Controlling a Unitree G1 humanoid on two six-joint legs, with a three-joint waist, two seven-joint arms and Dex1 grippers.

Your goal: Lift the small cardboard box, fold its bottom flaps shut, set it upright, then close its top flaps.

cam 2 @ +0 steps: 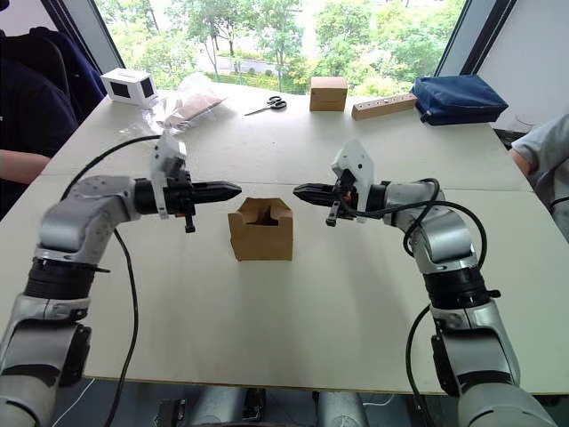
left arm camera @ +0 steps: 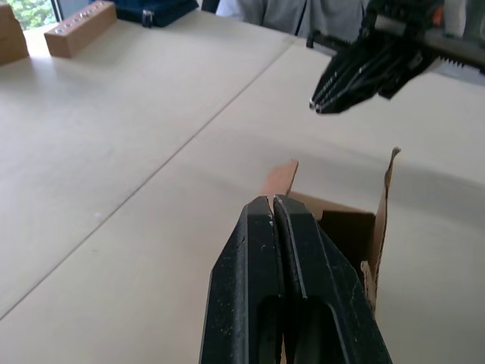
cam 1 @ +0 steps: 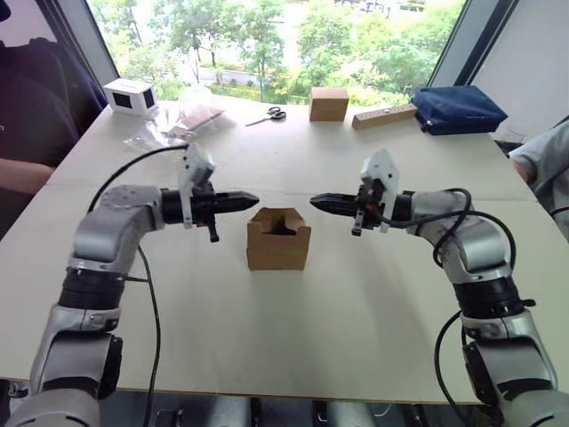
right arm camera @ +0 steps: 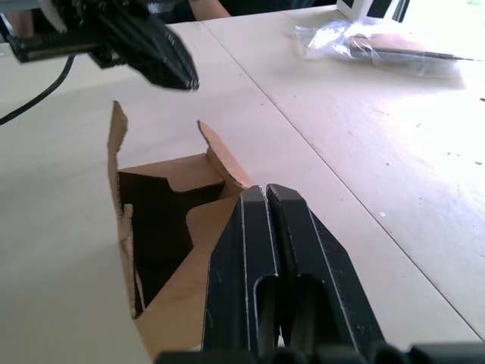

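Note:
The small cardboard box (cam 1: 278, 240) stands on the table's middle with its top open and its flaps sticking up unevenly. My left gripper (cam 1: 253, 197) is shut and empty, pointing at the box from its left, just above the rim. Opposite it, my right gripper (cam 1: 314, 201) is also shut and empty, level with the left one. The two tips face each other over the box with a gap between them. In the left wrist view my left gripper (left arm camera: 273, 203) hovers over the box (left arm camera: 348, 227). In the right wrist view my right gripper (right arm camera: 265, 191) hangs above the box's flaps (right arm camera: 163, 220).
Along the far edge lie a white box with dark panels (cam 1: 130, 95), a plastic bag (cam 1: 182, 120), scissors (cam 1: 269, 115), a tidy brown cube (cam 1: 328, 103), a wooden block (cam 1: 384, 116) and a blue bag (cam 1: 458, 108). People sit at the table's left and right sides.

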